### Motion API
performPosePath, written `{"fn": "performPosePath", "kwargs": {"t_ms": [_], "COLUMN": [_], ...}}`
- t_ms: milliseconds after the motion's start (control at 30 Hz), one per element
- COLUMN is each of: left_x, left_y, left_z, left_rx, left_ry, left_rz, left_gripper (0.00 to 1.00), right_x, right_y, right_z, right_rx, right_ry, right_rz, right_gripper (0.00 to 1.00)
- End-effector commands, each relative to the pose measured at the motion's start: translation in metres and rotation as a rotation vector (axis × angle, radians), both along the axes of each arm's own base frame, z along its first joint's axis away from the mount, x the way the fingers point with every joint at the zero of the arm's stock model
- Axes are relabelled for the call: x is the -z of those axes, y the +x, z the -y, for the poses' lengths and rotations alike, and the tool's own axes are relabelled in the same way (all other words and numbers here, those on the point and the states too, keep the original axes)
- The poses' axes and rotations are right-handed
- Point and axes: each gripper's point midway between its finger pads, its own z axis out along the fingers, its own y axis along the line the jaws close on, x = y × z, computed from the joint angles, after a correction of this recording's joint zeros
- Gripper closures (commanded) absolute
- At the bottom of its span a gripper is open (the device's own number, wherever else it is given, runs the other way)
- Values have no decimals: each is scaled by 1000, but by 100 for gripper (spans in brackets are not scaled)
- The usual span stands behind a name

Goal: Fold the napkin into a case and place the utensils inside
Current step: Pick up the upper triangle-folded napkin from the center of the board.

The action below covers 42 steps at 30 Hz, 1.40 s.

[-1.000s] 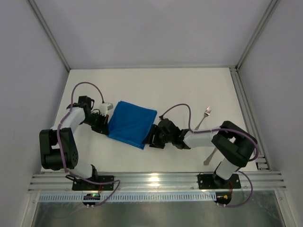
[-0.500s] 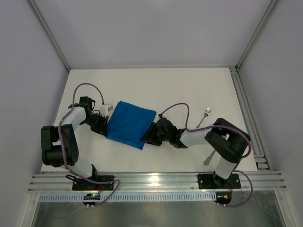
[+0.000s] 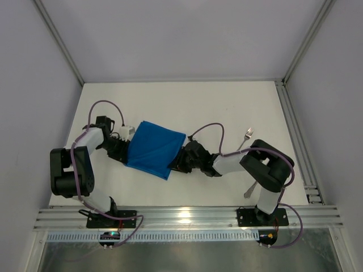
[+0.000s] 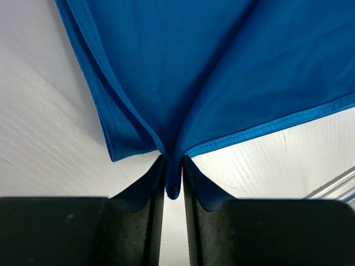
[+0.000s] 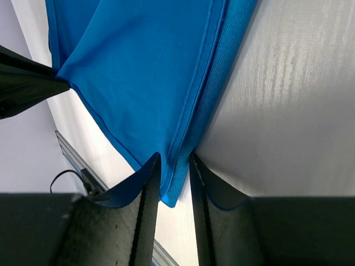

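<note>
The bright blue napkin (image 3: 154, 148) lies folded on the white table, left of centre. My left gripper (image 3: 123, 148) is at its left edge, slightly open around a pinched corner of the cloth (image 4: 173, 183). My right gripper (image 3: 175, 164) is at its near right corner, and its jaws are closing on that cloth corner (image 5: 176, 183). In the wrist views the left gripper (image 4: 173, 160) and right gripper (image 5: 174, 158) each show blue cloth between the fingers. A silver fork (image 3: 245, 137) lies at the right. A second silver utensil (image 3: 251, 188) shows partly beside the right arm.
The right arm's elbow (image 3: 266, 164) hangs over the table between the fork and the second utensil. A metal rail (image 3: 295, 136) runs along the table's right edge, and another (image 3: 181, 216) along the near edge. Grey walls enclose the table.
Both grippers and the napkin have shifted slightly to the left. The right arm's elbow has moved left. The utensils have not moved.
</note>
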Motion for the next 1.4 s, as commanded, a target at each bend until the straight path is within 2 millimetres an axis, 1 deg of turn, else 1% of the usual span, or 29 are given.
{"fn": "performPosePath", "kwargs": {"t_ms": [0,33,67,133,167,333,467,500,600,733,767,800,833,867,900,933,967,1000,1033,1067,1100,1133,1167,1200,1233,1267,1300,1333,1367], "left_x": [-2,-3,-7,-11,-16,-36,-55,-59,-79,-98,-99,-98,-96,-88,-83,-79,-73,-59,-54,-52,-43,-41,-38,-35,-30,-28,-25,-17,-15], "left_y": [7,7,9,11,12,16,18,15,18,21,19,19,16,6,1,-8,-14,-28,-32,-36,-43,-48,-48,-46,-50,-48,-46,-54,-54], "left_z": [-6,-7,-9,-11,-11,-16,-13,-11,-3,15,26,33,45,63,73,96,104,107,113,124,125,134,137,137,142,147,147,150,153], "left_rx": [-10,-10,-13,-15,-15,-12,3,4,4,47,94,121,173,266,322,454,524,591,673,760,803,855,890,908,943,971,985,1021,1033], "left_ry": [26,31,43,53,59,85,73,61,16,-49,-55,-56,-59,-46,-34,-28,-9,10,30,56,70,72,78,100,111,118,147,159,167], "left_rz": [29,32,46,64,80,140,179,171,212,274,280,283,286,272,270,300,314,304,333,386,385,403,411,414,419,447,462,464,479], "left_gripper": [78,76,70,64,59,48,46,46,45,44,44,43,43,42,39,35,31,28,27,25,23,22,20,11,8,8,7,7,7], "right_x": [27,26,27,26,25,22,20,20,15,11,7,7,6,7,7,7,6,5,4,-2,-3,-4,-6,-6,-6,-7,-6,-6,-7], "right_y": [0,0,0,1,1,3,4,4,5,8,10,10,9,9,10,10,11,12,13,14,15,16,17,17,17,16,17,17,17], "right_z": [14,13,13,11,10,7,5,5,3,3,0,0,-1,-1,-1,-1,0,1,1,1,1,1,-1,-1,-2,-3,-3,-5,-6], "right_rx": [23,20,16,13,10,-1,-5,-9,-15,-32,-38,-43,-50,-54,-52,-54,-53,-50,-47,-48,-48,-53,-57,-59,-61,-66,-68,-70,-72], "right_ry": [-102,-102,-101,-96,-94,-90,-79,-74,-56,-44,-28,-22,-17,-17,-15,-14,-11,-7,-4,5,6,2,6,5,6,10,11,14,17], "right_rz": [-16,-13,-16,-10,-10,4,12,13,23,37,47,49,46,46,46,42,42,42,42,51,55,59,63,63,61,60,56,55,56], "right_gripper": [69,73,76,81,86,94,96,96,96,96,96,96,96,96,96,96,96,96,96,96,96,96,96,96,96,96,96,96,96]}}
